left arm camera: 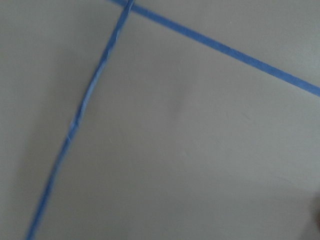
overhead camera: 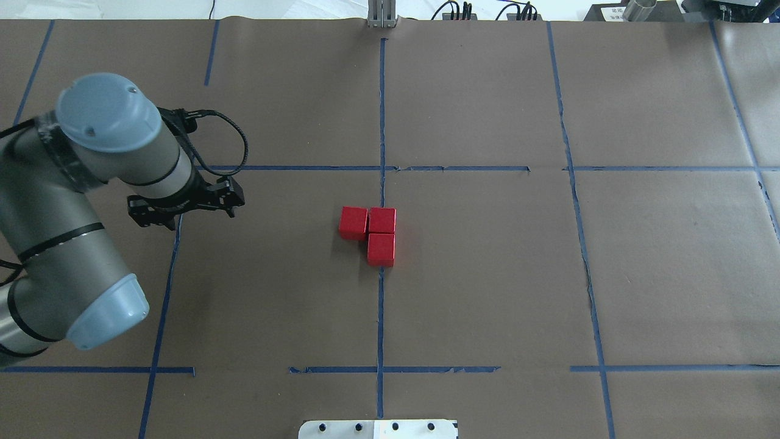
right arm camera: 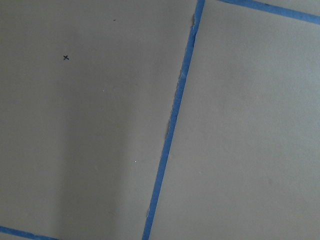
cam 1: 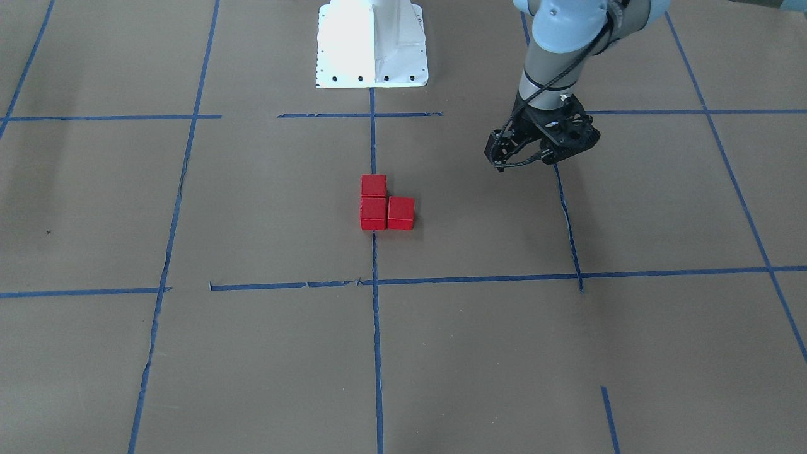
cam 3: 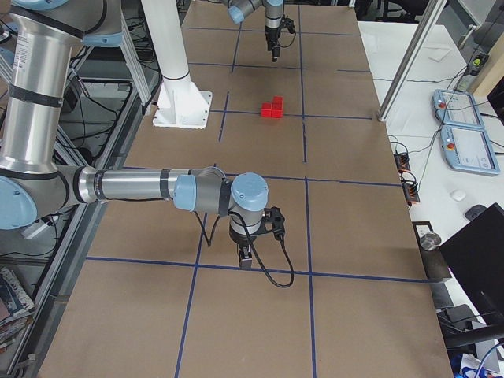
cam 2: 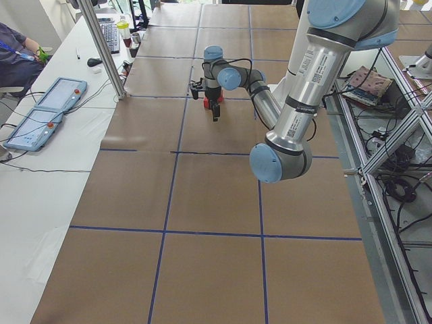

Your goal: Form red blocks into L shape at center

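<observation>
Three blocks touching in an L, on the center

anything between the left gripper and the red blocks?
No. Overhead exterior view shows only bare brown paper between the left gripper and the red blocks; front-facing view agrees.

**Three red blocks sit in an L on the centre line**

The red blocks lie pressed together on the centre patch of brown paper. Two of them sit in a row on the blue tape line. The third touches the side of the one farther from the white robot base, toward the left arm. The left gripper hangs well apart from them, over another tape line, holding nothing. Its jaws are open.
</observation>
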Tool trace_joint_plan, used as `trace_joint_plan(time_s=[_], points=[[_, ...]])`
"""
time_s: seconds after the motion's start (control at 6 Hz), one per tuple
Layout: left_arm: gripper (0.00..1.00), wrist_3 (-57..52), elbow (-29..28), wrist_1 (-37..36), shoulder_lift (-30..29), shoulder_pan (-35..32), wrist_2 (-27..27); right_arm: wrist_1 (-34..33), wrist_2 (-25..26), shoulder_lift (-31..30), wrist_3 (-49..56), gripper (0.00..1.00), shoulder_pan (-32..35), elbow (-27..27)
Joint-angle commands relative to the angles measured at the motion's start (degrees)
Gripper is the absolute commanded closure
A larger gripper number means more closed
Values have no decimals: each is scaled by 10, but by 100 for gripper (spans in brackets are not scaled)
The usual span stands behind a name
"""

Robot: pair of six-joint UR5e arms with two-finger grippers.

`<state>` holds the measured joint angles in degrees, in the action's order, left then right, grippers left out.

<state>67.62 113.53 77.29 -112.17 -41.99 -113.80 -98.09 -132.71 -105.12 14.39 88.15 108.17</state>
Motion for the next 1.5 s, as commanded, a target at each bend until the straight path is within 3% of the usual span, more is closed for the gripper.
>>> trace_joint_plan(time_s=[0.0,0.33,0.5,0.83,1.33], points=[[0,-266,-5,6,60,-111,-64,0,1,0,0,0,-1,-1],[0,-484,-21,8,146,-248,-133,0,1,1,0,0,-1,-1],[0,-575,-35,8,178,-314,-139,0,1,1,-1,0,0,-2],[0,-745,-116,8,227,-442,-186,0,1,2,-1,0,0,-1],[0,-754,-134,11,267,-467,-194,0,1,2,-1,0,0,-1]])
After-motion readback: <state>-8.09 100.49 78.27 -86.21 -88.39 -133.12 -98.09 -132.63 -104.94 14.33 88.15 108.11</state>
